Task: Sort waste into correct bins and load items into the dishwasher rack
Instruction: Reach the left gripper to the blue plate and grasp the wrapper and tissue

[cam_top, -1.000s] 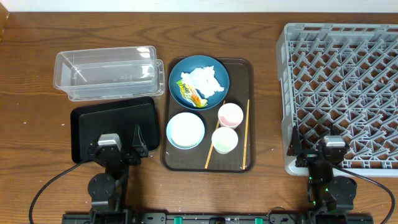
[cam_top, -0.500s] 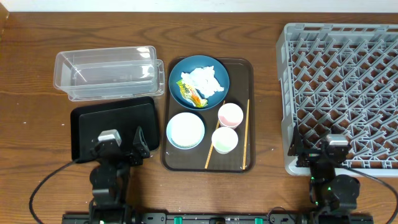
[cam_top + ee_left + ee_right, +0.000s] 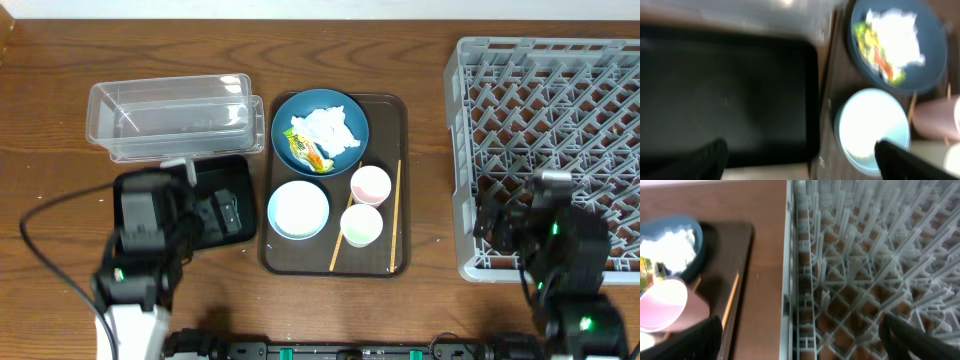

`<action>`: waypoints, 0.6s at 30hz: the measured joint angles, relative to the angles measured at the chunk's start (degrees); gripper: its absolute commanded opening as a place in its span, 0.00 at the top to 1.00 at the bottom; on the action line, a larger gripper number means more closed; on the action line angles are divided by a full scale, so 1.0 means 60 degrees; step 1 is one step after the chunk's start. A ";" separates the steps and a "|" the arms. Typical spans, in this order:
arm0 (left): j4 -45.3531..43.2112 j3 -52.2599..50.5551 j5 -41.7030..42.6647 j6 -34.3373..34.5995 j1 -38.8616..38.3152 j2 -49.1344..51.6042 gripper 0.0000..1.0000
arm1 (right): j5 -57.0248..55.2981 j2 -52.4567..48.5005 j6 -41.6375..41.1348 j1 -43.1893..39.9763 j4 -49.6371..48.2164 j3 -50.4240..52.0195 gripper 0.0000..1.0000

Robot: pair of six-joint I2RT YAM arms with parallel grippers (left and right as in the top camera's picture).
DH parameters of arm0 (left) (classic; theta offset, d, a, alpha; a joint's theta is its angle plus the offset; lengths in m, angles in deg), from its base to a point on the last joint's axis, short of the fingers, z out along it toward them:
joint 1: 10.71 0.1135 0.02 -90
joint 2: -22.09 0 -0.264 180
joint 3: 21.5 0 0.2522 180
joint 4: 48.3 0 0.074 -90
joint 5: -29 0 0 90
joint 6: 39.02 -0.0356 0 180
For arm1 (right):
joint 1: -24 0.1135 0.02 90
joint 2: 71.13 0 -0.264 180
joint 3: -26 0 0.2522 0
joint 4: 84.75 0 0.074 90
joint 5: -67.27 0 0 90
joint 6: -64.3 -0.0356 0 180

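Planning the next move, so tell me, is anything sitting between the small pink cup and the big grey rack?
Only a thin wooden chopstick, lying flat on the dark brown serving tray just right of the small pink cup. Past the tray, bare wooden table reaches the grey plastic rack.

The left fingers (image 3: pixel 705 162) and the right fingers (image 3: pixel 690 341) hang spread wide apart, gripping nothing.

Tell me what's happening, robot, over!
Left end effector open, above black tray. Right end effector open, at rack edge. Tissue, wrapper on blue plate, nothing sorted. No blocker seen.
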 measured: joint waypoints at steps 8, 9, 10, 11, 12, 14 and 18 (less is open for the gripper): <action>0.2120 0.1945 0.0240 0.0018 0.0004 0.1402 0.04 | -0.0011 -0.2466 -0.0015 0.0000 0.1818 -0.2004 0.01; 0.2106 0.1945 0.0288 0.0018 0.0004 0.1421 0.04 | 0.0004 -0.2612 -0.0015 0.0000 0.1851 -0.2058 0.01; 0.1985 0.1945 0.0331 0.0022 0.0004 0.1439 0.04 | 0.0011 -0.2681 -0.0015 0.0000 0.1883 -0.2080 0.01; 0.1792 0.1945 0.0364 0.0025 0.0000 0.1446 0.04 | 0.0015 -0.2728 -0.0015 0.0000 0.1902 -0.2084 0.01; 0.1574 0.1945 0.0404 0.0036 0.0004 0.1453 0.04 | 0.0015 -0.2743 -0.0015 0.0000 0.1923 -0.2084 0.01; 0.1111 0.1953 0.0594 0.0062 0.0004 0.1490 0.05 | 0.0015 -0.2739 -0.0015 0.0000 0.1945 -0.2095 0.01; 0.0590 0.2331 0.0852 0.0135 -0.0157 0.1953 0.06 | 0.0025 -0.2736 -0.0015 0.0000 0.1945 -0.2113 0.01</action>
